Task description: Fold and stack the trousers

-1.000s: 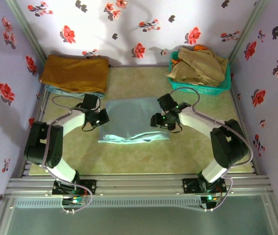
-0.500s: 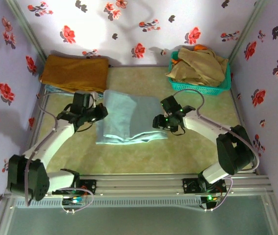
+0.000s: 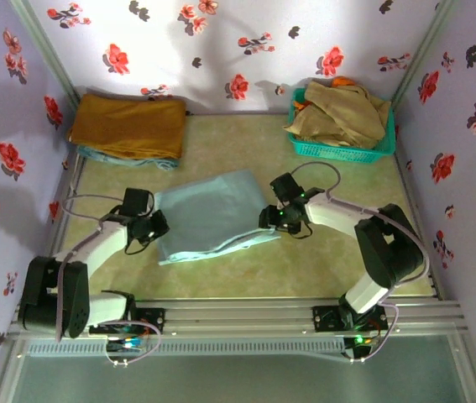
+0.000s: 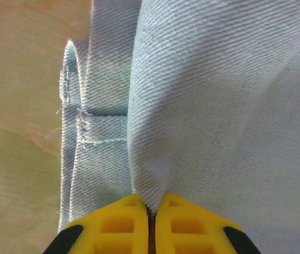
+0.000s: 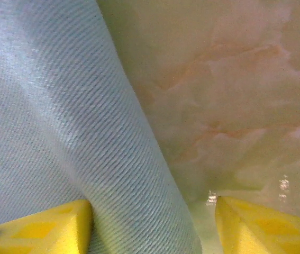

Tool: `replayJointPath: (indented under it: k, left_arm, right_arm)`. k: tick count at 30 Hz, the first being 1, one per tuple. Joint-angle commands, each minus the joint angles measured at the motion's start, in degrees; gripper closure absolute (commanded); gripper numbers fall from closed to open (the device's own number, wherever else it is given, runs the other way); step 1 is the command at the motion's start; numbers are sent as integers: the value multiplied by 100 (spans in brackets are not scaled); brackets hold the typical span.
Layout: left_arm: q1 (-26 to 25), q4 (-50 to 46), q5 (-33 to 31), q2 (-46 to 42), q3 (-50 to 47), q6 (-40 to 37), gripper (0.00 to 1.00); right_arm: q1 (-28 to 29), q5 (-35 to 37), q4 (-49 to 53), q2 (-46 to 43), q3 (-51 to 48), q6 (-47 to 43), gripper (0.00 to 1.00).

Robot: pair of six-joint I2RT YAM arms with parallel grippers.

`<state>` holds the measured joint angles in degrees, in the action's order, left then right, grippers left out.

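The trousers [image 3: 212, 214] lie folded and skewed mid-surface. The left hand [image 4: 150, 203] is pinched on their left fold; the right hand [image 5: 152, 225] stands parted at their right edge, clamping nothing. Judged step: folding done, stacking pending. Next move needs a right-side grip, then an even lift.

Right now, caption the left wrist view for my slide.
Left claw pinching a fold of the pale blue trousers.

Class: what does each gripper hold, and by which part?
The left gripper pinches the trousers by a fold at their left edge. The right gripper is open beside their right edge, holding nothing.
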<state>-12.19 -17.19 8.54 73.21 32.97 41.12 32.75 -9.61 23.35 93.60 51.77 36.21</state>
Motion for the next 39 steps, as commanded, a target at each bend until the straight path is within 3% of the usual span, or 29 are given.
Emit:
replayJointPath:
  k: [1, 4, 8, 10, 13, 15, 20, 23, 32, 36, 39]
  left_arm:
    - [111, 80, -639, 89, -323, 323, 88]
    - [111, -20, -651, -258, -558, 410, 72]
    - [85, -1100, -593, -1257, -172, 226, 52]
    - [55, -1642, -625, -1695, 231, 81, 47]
    - [-83, -2154, -600, -1832, 870, -60, 47]
    - [-355, -2157, -616, -1691, 1099, -33, 52]
    - [-1435, -1309, -600, -1150, 1116, 405, 57]
    - [-1800, -679, -577, -900, 763, 679, 57]
    - [-1726, 418, -666, -994, -1015, 1107, 56]
    - [-1507, 73, -562, -1040, -870, 796, 54]
    - [-1361, -583, -615, -1168, -140, 312, 46]
  right_arm:
    - [-23, 218, 139, 218, -242, 66, 38]
    - [-26, 287, 224, 190, -269, 15, 38]
    - [-23, 266, 673, -252, 34, -141, 38]
    - [1, 298, 952, -587, 320, -192, 38]
    - [108, 400, 1106, -967, 756, -214, 38]
    - [195, 348, 931, -1001, 864, -205, 39]
    - [331, -178, 56, -221, 929, 56, 41]
    - [373, -281, -307, 418, 993, 176, 43]
    - [25, -496, -963, 1129, 380, 764, 43]
    - [11, -600, -615, 764, 480, 683, 42]
    - [7, -709, -351, 311, 722, 630, 41]
